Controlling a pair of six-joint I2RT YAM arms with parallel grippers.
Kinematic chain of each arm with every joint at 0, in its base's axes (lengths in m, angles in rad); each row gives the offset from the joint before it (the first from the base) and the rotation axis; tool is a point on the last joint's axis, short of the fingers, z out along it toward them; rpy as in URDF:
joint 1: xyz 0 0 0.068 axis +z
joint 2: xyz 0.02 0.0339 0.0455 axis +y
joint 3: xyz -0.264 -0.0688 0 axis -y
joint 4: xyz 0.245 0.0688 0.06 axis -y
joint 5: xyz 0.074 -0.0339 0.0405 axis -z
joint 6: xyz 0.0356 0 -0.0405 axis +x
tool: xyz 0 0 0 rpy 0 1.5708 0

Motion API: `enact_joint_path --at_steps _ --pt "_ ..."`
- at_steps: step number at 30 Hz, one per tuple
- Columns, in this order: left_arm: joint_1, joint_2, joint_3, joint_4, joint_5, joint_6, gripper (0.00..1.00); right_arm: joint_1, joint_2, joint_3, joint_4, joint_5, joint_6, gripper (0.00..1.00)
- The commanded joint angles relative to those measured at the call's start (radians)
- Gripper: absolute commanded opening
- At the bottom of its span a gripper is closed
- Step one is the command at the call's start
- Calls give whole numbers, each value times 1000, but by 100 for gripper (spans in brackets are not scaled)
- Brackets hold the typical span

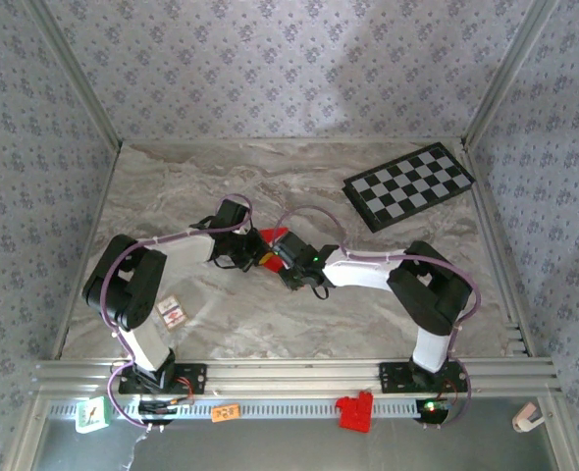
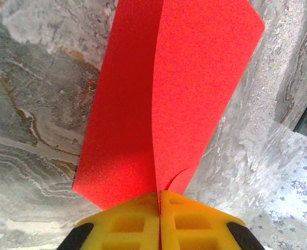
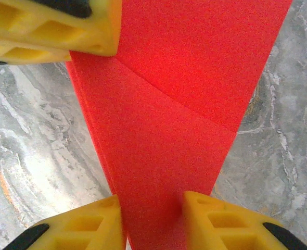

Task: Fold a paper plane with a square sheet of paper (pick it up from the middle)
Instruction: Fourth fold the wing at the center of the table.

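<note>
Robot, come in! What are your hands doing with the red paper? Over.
Left gripper shut on the folded red paper. Right gripper open, fingers either side of it. Checkered board far off, back right. Over.

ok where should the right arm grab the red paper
Grip the red paper at its narrow end, coming from the side away from the left gripper, which is shut on its crease. It tapers toward the right gripper, so the jaws likely fit around it there.

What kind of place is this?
Probably a robot test booth, not a home: a marble-look table boxed in by patterned wall panels, with the left arm and right arm bolted to a metal rail.
</note>
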Motion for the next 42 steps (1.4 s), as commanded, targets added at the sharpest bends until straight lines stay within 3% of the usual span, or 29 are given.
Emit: enact_joint_path --at_steps 1,10,19,23,30,42 --pt "4 -8 17 -21 19 2 8 -2 -8 21 -11 5 -9 32" --pt "6 -17 16 -25 15 2 10 -8 5 11 -5 -14 0 23" --pt "87 -110 -14 -49 -33 19 31 -43 -9 -23 36 -123 -5 13" --pt "99 -154 -59 -32 -61 12 34 -71 -18 -46 73 -196 3 12" --pt "81 -155 -182 126 -32 -61 26 -115 -26 -89 133 -292 30 11" --pt "19 -60 -159 219 16 -73 17 -168 -35 -148 213 -400 53 11"
